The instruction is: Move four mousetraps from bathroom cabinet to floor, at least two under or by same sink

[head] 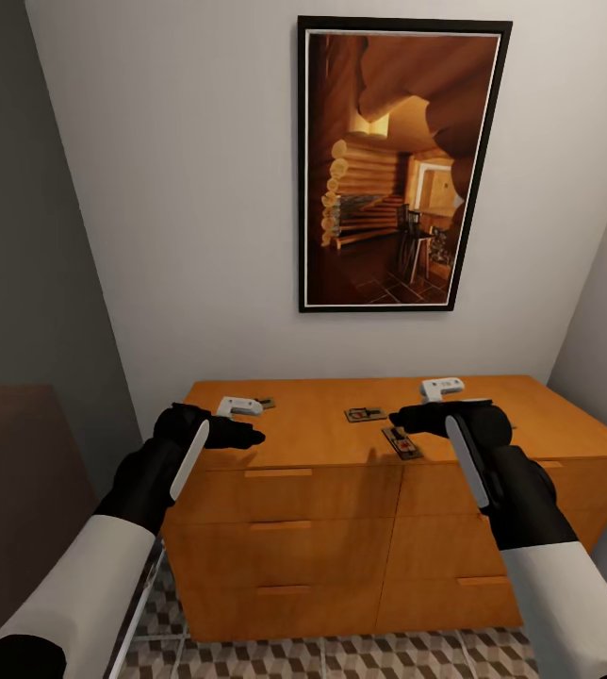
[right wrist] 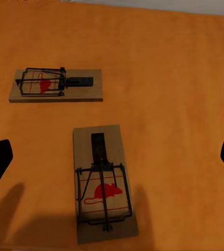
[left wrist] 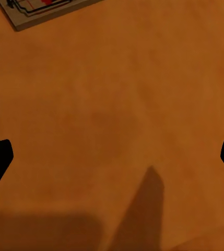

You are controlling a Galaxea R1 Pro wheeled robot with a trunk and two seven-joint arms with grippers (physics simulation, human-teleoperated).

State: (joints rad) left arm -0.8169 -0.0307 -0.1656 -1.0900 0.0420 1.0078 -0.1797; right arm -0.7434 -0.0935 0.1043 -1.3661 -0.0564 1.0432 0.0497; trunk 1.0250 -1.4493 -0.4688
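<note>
Orange dresser top has the traps; right end effector hangs spread wide over one mousetrap to grab it, left end effector equally spread.

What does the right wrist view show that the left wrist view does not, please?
Right wrist view alone: two whole flat tan wooden mousetraps with black wire and a red mouse print, the nearer mousetrap lying lengthwise between the open right gripper's fingers, the farther mousetrap lying crosswise beyond it. Left wrist view alone: just the corner of another tan mousetrap at the picture's edge, far from the open left gripper. Both share the orange wooden dresser top and black fingertips at either side.
</note>
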